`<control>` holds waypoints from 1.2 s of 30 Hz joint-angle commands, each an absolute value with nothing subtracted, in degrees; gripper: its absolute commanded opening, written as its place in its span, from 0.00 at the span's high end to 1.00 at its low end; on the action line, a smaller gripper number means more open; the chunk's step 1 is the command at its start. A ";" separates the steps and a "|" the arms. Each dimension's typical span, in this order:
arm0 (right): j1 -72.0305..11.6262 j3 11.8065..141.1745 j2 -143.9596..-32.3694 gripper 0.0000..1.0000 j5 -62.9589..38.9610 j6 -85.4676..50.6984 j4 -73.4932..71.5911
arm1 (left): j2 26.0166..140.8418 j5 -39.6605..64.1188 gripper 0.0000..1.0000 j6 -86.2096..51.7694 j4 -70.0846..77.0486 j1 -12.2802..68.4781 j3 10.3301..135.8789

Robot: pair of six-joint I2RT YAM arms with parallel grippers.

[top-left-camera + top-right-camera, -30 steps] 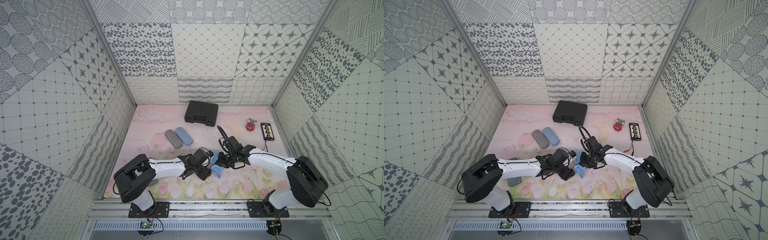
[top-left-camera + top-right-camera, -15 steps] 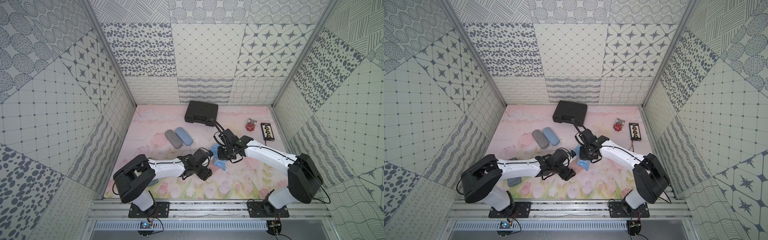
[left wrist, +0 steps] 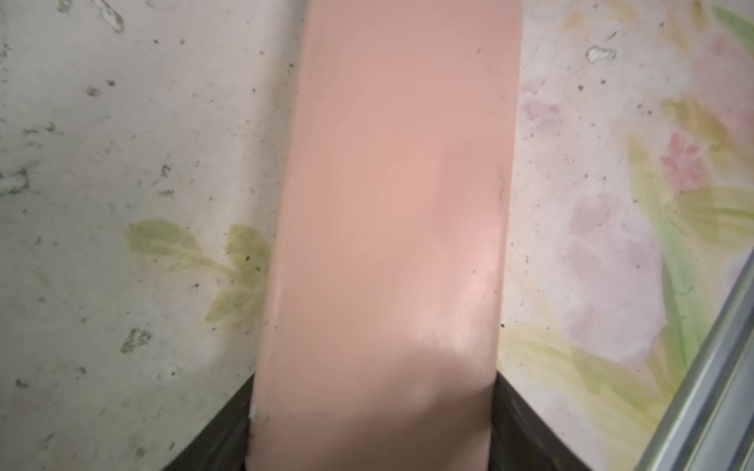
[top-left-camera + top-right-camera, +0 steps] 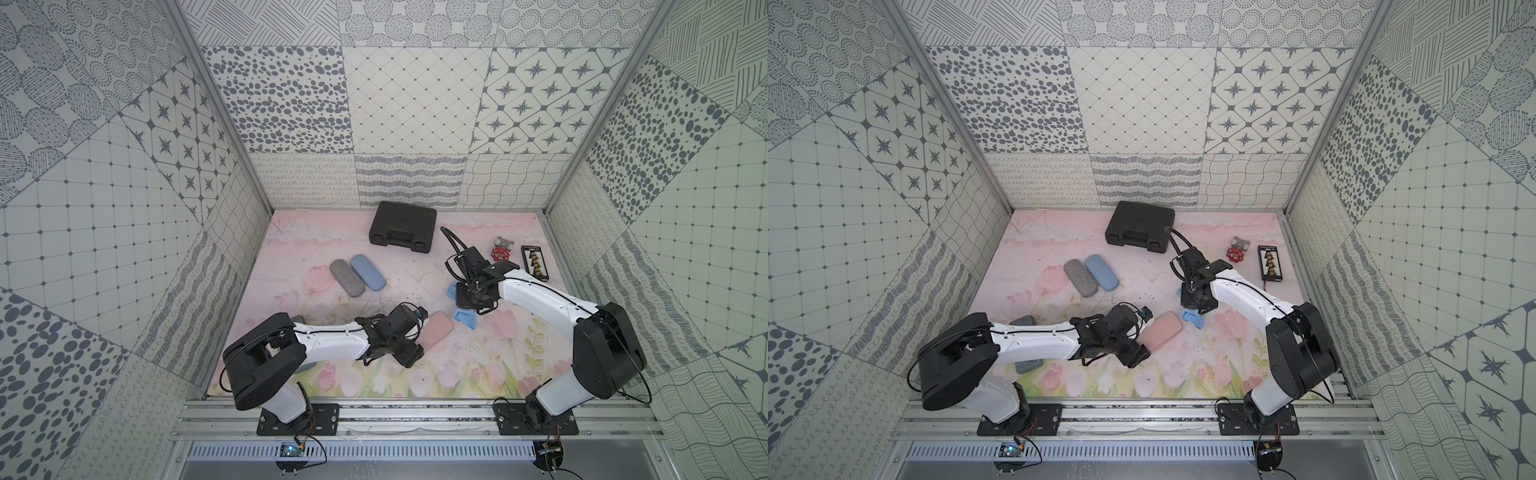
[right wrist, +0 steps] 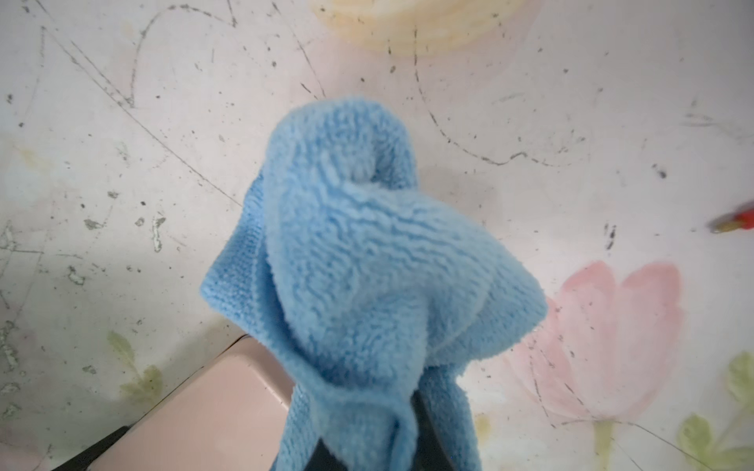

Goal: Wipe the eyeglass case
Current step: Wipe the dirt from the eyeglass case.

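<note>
Walled tabletop from above. The flowered mat (image 4: 316,249) was closed in by patterned walls on three sides and by a metal rail (image 4: 415,409) at the front. The widest bare stretch was left across the middle.

The left arm (image 4: 332,343) was held low and stretched along the front toward the centre. The right arm (image 4: 536,297) was bent inward from the right wall.

A black toolbox (image 4: 402,226) was set against the back edge. The pink eyeglass case (image 4: 435,337) was laid flat at centre front, its near end clamped between the fingers of the left gripper (image 3: 369,440).

A grey case (image 4: 347,278) and a blue case (image 4: 368,272) were placed side by side, close together to the left rear.

A blue cloth (image 5: 367,265) was pinched in the closed right gripper (image 4: 473,305), just beside the pink case's far end; contact could not be judged.

A small black board (image 4: 535,266) and a red valve (image 4: 500,253) were kept near the right wall.
</note>
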State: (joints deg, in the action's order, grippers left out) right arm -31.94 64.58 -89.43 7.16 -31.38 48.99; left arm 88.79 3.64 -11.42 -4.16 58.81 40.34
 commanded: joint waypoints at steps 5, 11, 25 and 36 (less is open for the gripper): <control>-37.36 58.11 -86.25 1.00 -22.49 -45.86 31.44 | 87.33 -3.87 0.73 -11.15 -6.42 61.17 40.17; -32.17 52.02 -88.64 1.00 -28.03 -47.35 26.70 | 87.01 -3.82 0.73 -12.04 -6.31 61.94 40.16; -38.12 65.17 -84.86 1.00 8.60 -29.81 51.48 | 87.97 -4.80 0.74 -12.13 -6.68 62.05 41.30; -34.32 49.05 -85.03 1.00 -25.59 -43.14 29.04 | 86.67 -6.73 0.75 -12.63 -5.91 62.29 39.96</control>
